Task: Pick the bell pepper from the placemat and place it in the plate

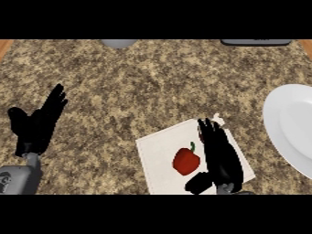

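A red bell pepper [186,160] with a green stem lies on a white placemat [159,148] near the view's lower middle. My right hand [220,155] stands just right of the pepper, fingers straight and pointing away, thumb [198,183] spread below the pepper; it is open and I see no grasp on the pepper. The white plate [298,132] sits at the right edge, partly cut off. My left hand [38,123] rests open at the left, fingers up, well apart from the placemat.
A speckled granite counter [138,87] fills the view, with wood strips at both far corners. A grey round object [120,43] shows at the top edge, and a dark flat item [256,42] at the top right.
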{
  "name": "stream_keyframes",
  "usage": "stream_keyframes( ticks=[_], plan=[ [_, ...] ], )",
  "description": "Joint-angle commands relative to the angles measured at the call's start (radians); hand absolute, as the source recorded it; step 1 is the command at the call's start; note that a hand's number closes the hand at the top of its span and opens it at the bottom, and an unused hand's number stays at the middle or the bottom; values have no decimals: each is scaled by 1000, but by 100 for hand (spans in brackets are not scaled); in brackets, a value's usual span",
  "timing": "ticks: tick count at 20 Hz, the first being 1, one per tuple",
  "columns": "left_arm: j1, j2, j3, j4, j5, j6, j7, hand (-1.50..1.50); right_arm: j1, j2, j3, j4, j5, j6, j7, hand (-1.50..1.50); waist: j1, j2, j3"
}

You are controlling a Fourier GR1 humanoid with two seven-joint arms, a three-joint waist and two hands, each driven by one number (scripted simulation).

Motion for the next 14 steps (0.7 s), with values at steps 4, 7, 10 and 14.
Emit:
stream_keyframes(
  ticks=[4, 7, 10, 14],
  plan=[
    [-24, -17, 45, -19, -38, -15, 46, 0, 30, -16, -22, -7, 11, 61, -19, -150, -2, 3, 2],
    [48, -29, 25, -88, -47, -24, 55, 0, -44, 41, -35, 144, 20, 28, -59, -150, 4, 3, 2],
    [11, -43, 16, -49, -64, -12, 29, 0, -38, 60, 46, 180, 17, 30, -45, 150, 4, 3, 2],
    [-65, -70, 25, 47, -75, -4, 10, 0, -99, 60, 15, 204, 0, 83, -117, 150, 0, 5, 2]
  ],
)
